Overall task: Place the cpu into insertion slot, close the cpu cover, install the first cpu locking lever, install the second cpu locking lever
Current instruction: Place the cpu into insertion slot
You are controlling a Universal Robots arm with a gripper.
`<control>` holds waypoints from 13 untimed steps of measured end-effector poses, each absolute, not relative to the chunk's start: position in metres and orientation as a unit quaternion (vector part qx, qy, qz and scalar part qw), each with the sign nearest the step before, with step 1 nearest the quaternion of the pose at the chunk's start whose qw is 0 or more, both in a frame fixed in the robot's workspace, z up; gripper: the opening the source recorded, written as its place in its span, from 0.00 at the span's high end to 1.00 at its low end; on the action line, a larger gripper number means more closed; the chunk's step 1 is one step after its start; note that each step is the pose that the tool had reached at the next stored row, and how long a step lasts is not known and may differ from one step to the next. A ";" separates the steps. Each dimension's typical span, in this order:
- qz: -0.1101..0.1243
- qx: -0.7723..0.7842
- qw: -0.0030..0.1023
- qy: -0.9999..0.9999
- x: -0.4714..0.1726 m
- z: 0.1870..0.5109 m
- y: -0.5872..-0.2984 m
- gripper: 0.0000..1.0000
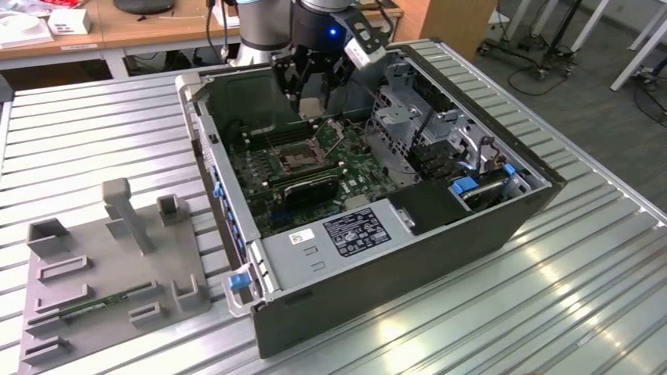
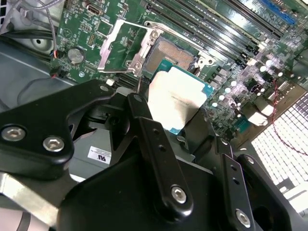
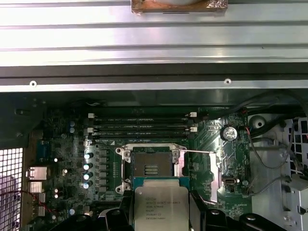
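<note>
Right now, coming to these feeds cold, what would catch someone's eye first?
The cpu stands out first, clamped in the gripper and held over the green motherboard inside the open computer case. Close beside it in both wrist views sits the insertion slot, bare and unfilled, with the cpu cover swung open to one side.

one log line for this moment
tool: shut on cpu | cpu: held near slot, not seated | slot: empty | cover: open
</note>
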State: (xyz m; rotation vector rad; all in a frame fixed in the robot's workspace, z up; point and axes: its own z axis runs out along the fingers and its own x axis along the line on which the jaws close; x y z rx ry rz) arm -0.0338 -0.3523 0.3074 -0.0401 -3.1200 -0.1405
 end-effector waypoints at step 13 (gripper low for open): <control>-0.045 -0.013 0.009 -0.999 -0.051 0.292 -0.352 0.46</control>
